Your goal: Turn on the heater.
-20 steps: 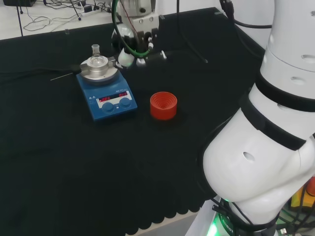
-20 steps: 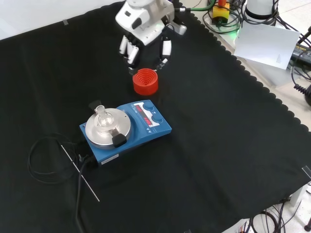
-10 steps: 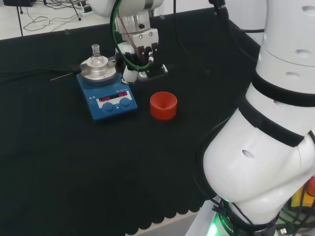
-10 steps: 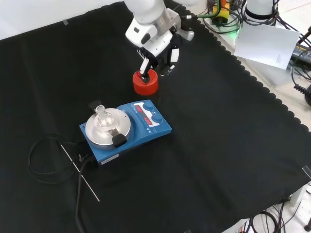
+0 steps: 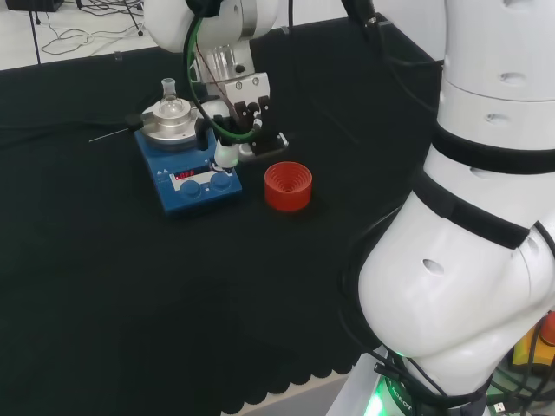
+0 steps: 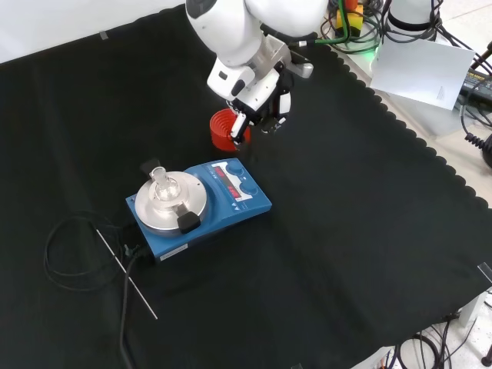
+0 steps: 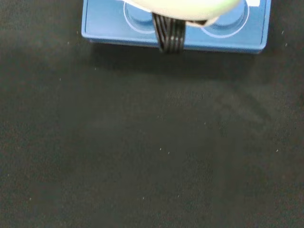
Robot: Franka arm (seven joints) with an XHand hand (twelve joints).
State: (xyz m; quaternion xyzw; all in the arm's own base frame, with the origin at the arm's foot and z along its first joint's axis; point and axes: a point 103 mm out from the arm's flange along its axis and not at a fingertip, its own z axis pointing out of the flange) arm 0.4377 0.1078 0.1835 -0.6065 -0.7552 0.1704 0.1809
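- The heater (image 5: 189, 170), a blue hotplate with a red display and two front knobs, is seen left of centre on the table (image 5: 130, 295) in the head view, with a small glass flask (image 5: 169, 102) standing on its metal plate.
- The hand (image 5: 232, 139) is held above the heater's right front corner in the head view, and nothing is grasped by it. Its fingers are curled downward with one tip pointing toward the knobs; no contact can be made out.
- The wrong knob could be turned, since the two knobs (image 7: 223, 21) sit close together and are partly hidden by the hand in the wrist view.
- The heater could be shoved along the cloth if the fingertip is pressed sideways instead of being twisted on the knob.
- The flask could be tipped off the plate if the heater is jolted.
- The red ribbed ring (image 6: 224, 129) sits just beside the hand in the front view and could be knocked by the other fingers.
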